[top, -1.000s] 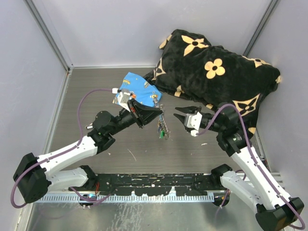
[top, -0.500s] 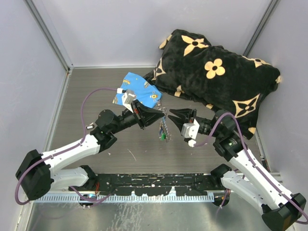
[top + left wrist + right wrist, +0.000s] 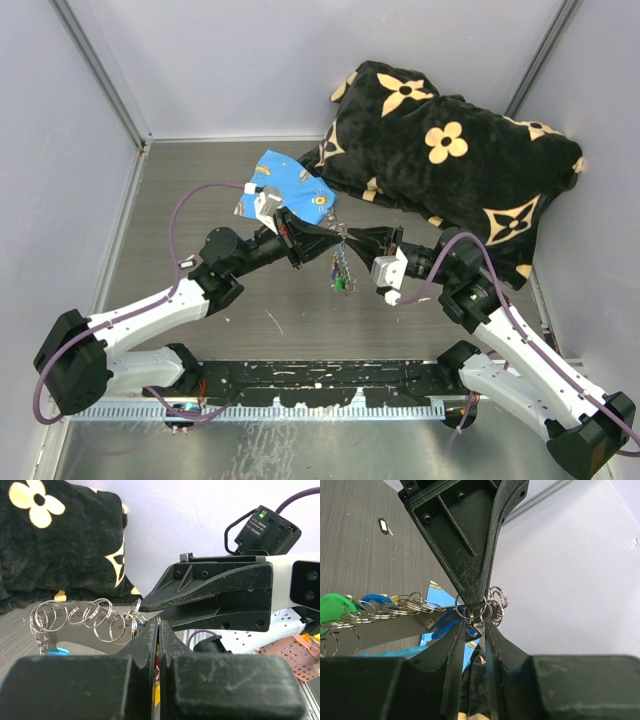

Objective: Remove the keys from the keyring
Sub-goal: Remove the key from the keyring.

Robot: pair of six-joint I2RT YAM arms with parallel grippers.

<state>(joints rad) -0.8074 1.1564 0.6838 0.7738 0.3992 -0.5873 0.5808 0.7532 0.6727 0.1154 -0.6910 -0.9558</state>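
Compared with the view 1 second ago, the right gripper (image 3: 354,238) has travelled slightly left from a position already close to the left gripper (image 3: 334,236), and the 2 sets of fingertips now meet tip to tip above the table (image 3: 200,210). The right forearm has followed this move and now lies lower and flatter across the table. The left arm has shifted only slightly and holds nearly the same line. Note the left arm's pose: it reaches diagonally from its base toward the centre, with the wrist level and the fingers pointing right. The right arm mirrors it, with its elbow raised near the black flower-print cushion (image 3: 450,150) and its fingers pointing left. Check the left gripper first: its jaws are fully closed, pinching the keyring (image 3: 480,611) at one end of its chain of small rings. The right gripper's jaws stand narrowly apart, with rings lying between the tips; you cannot confirm from either wrist view that they press on the metal. The keys (image 3: 340,278) hang on the keyring directly below the meeting point, clear of the table, just in front of the blue printed cloth (image 3: 285,185).
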